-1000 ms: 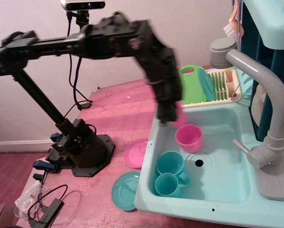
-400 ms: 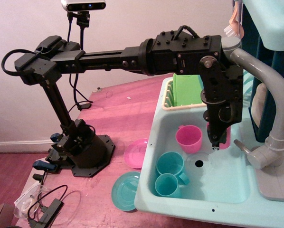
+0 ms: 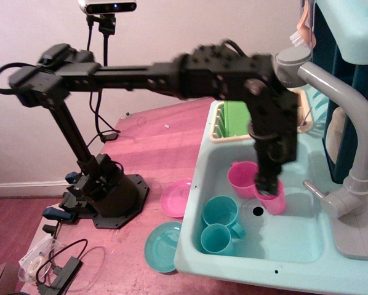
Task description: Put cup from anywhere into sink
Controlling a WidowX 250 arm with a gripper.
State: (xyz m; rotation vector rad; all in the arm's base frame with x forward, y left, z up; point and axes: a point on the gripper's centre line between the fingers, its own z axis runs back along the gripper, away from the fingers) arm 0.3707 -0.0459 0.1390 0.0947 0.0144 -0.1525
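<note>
My gripper (image 3: 265,186) is shut on the rim of a bright pink cup (image 3: 273,200) and holds it low inside the mint-turquoise sink (image 3: 295,236), right beside the black drain hole (image 3: 258,211). I cannot tell whether the cup touches the sink floor. Its twin, a second pink cup (image 3: 240,178), stands in the sink just to the left, partly behind my gripper. The grey curved faucet (image 3: 351,136) rises at the sink's right side.
Two teal cups (image 3: 220,212) (image 3: 215,240) stand in the sink's front left corner. A pink saucer (image 3: 176,198) and a teal saucer (image 3: 162,246) lie on the table left of the sink. The cream dish rack (image 3: 228,123) with a green item stands behind the sink.
My arm swung right over the sink carrying the pink cup, then came back left and lowered it next to the drain hole and the other pink cup.
</note>
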